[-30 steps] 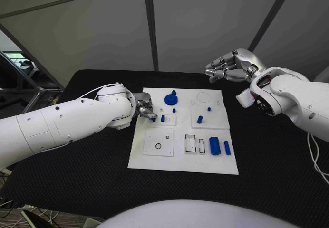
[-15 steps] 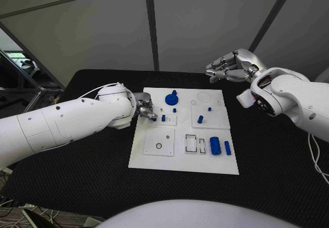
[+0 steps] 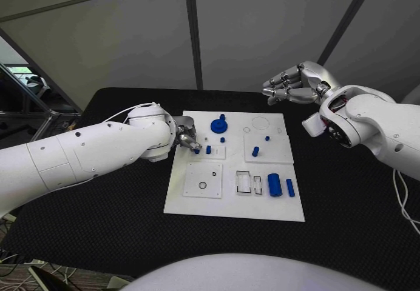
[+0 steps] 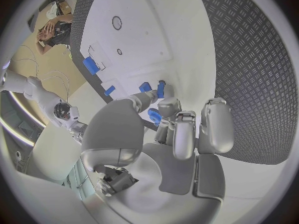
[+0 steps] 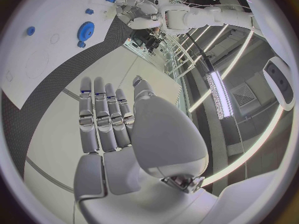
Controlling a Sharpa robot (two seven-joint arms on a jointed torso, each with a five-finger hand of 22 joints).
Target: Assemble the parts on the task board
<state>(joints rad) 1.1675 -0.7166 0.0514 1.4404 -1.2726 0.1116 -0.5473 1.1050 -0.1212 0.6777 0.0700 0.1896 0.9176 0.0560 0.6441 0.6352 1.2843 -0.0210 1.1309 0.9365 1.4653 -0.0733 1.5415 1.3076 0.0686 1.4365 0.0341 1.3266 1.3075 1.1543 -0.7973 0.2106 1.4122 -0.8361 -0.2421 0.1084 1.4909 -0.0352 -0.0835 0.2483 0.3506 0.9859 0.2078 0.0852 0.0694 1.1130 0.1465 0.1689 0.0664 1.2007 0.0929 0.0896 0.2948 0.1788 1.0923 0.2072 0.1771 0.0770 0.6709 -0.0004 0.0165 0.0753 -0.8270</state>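
The white task board (image 3: pixel 232 209) lies mid-table. My left hand (image 3: pixel 184 138) hovers low over its left edge, fingers curled, and pinches a small blue part (image 4: pixel 154 116) between thumb and finger beside an upright blue peg (image 3: pixel 208 149). On the board are a blue gear (image 3: pixel 219 126), another peg (image 3: pixel 255 152), a blue cylinder (image 3: pixel 274 185) and a narrow blue bar (image 3: pixel 289 188). My right hand (image 3: pixel 293 85) is raised beyond the board's far right corner, its fingers (image 5: pixel 102 114) apart and holding nothing.
A square plate with a ring hole (image 3: pixel 203 180) and two rectangular slots (image 3: pixel 247 182) sit on the board's near half. Black table mat (image 3: pixel 105 230) surrounds the board. My left forearm (image 3: pixel 79 157) lies across the table's left side.
My left forearm has turned and lifted slightly while its hand stays at the board's left edge with the blue part. The right hand has not moved.
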